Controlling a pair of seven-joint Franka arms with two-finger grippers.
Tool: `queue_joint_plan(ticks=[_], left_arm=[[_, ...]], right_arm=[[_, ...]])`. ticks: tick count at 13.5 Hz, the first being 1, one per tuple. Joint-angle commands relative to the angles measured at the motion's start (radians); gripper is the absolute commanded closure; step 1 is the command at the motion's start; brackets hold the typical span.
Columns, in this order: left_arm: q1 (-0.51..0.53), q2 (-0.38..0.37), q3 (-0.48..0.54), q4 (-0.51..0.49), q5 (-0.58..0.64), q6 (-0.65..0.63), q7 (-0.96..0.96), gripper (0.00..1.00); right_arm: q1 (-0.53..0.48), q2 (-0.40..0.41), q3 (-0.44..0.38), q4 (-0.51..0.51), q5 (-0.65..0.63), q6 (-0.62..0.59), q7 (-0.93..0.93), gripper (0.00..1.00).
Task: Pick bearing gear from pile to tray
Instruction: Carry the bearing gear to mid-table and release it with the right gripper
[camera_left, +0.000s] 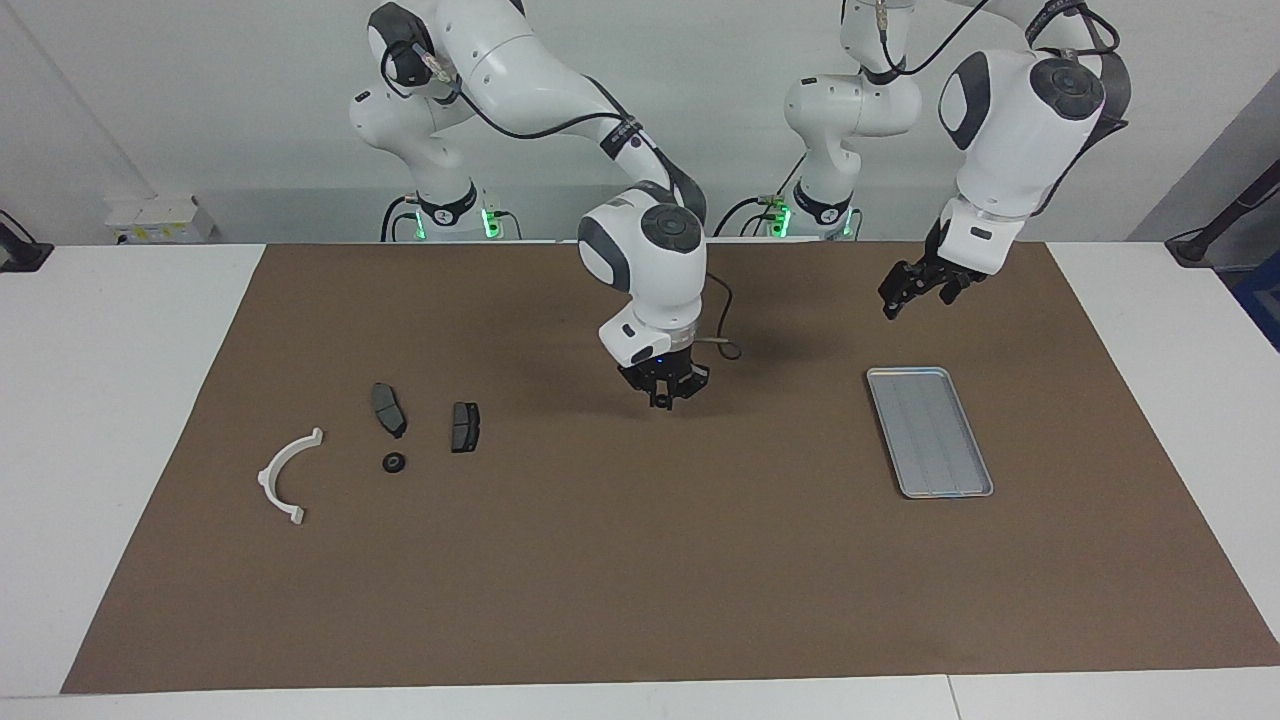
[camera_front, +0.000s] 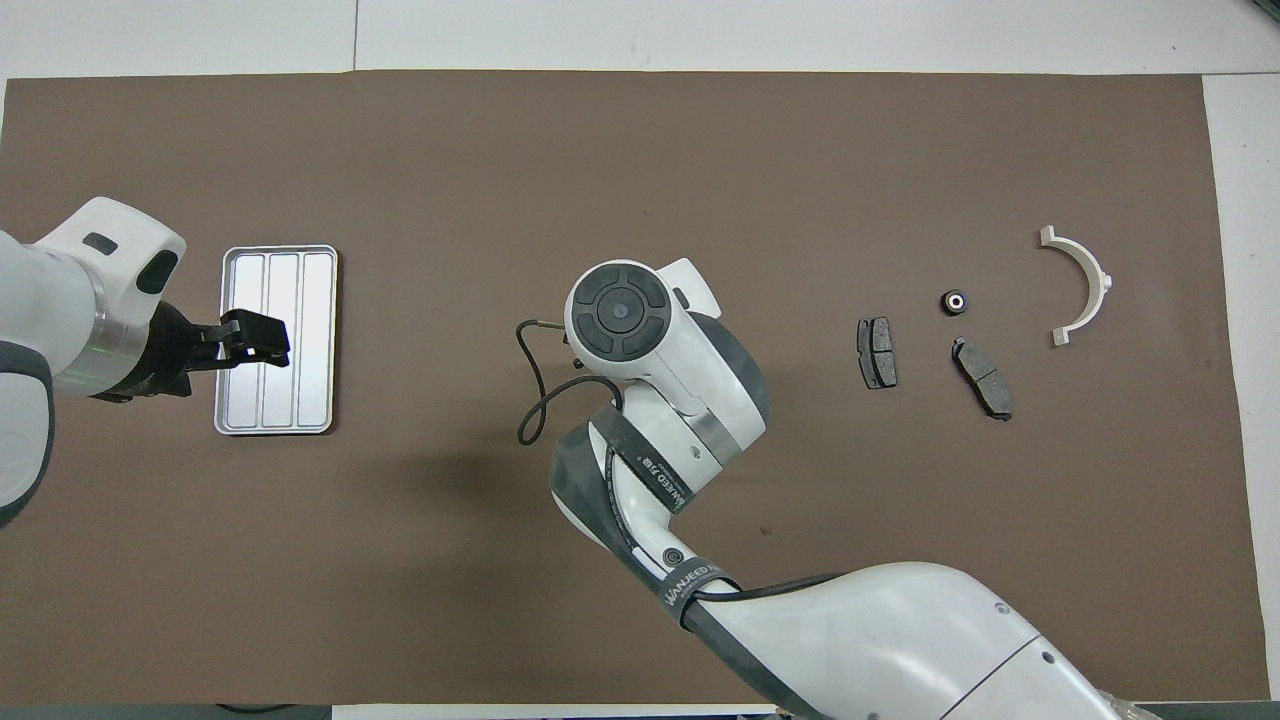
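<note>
The pile lies toward the right arm's end of the table: a white curved arc (camera_left: 283, 478) (camera_front: 1082, 283), two dark grey brake-pad plates (camera_left: 389, 409) (camera_left: 465, 426) and one small black bearing gear (camera_left: 394, 462) (camera_front: 955, 301). My right gripper (camera_left: 666, 396) hangs over the bare mat at mid-table, between pile and tray, shut on a second small black bearing gear (camera_left: 662, 402). In the overhead view its own wrist hides it. The silver tray (camera_left: 929, 432) (camera_front: 277, 340) lies toward the left arm's end and holds nothing. My left gripper (camera_left: 912, 292) (camera_front: 252, 340) hangs open above the tray's robot-side edge.
A brown mat (camera_left: 640, 580) covers most of the white table. A thin black cable (camera_front: 530, 385) loops from the right wrist above the mat.
</note>
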Motion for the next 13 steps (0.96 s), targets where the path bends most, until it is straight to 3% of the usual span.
queue_joint_plan(ticks=[1, 4, 5, 6, 7, 8, 11, 13], left_arm=[[-0.015, -0.021, 0.010, -0.042, 0.000, 0.033, -0.016, 0.00], [-0.066, -0.002, 0.010, -0.073, -0.003, 0.112, -0.106, 0.00], [-0.072, 0.002, 0.010, -0.082, -0.003, 0.125, -0.125, 0.00], [-0.072, 0.002, 0.010, -0.083, -0.003, 0.126, -0.125, 0.00], [-0.072, 0.003, 0.010, -0.085, -0.003, 0.131, -0.127, 0.00], [-0.083, 0.014, 0.010, -0.085, -0.003, 0.146, -0.128, 0.00], [-0.100, 0.028, 0.010, -0.085, -0.003, 0.159, -0.141, 0.00], [-0.138, 0.063, 0.010, -0.082, -0.003, 0.192, -0.166, 0.00]], right_arm=[[-0.023, -0.031, 0.007, -0.097, 0.002, 0.076, 0.004, 0.94], [-0.023, -0.037, 0.009, -0.137, 0.013, 0.116, -0.001, 0.90], [-0.023, -0.041, 0.009, -0.143, 0.015, 0.116, -0.002, 0.78], [-0.025, -0.041, 0.009, -0.147, 0.015, 0.116, -0.002, 0.40], [-0.025, -0.042, 0.009, -0.150, 0.015, 0.114, -0.002, 0.12], [-0.028, -0.042, 0.009, -0.150, 0.015, 0.108, -0.002, 0.00], [-0.081, -0.073, 0.007, -0.137, 0.013, 0.091, -0.020, 0.00], [-0.173, -0.120, 0.007, -0.124, 0.012, 0.066, -0.139, 0.00]])
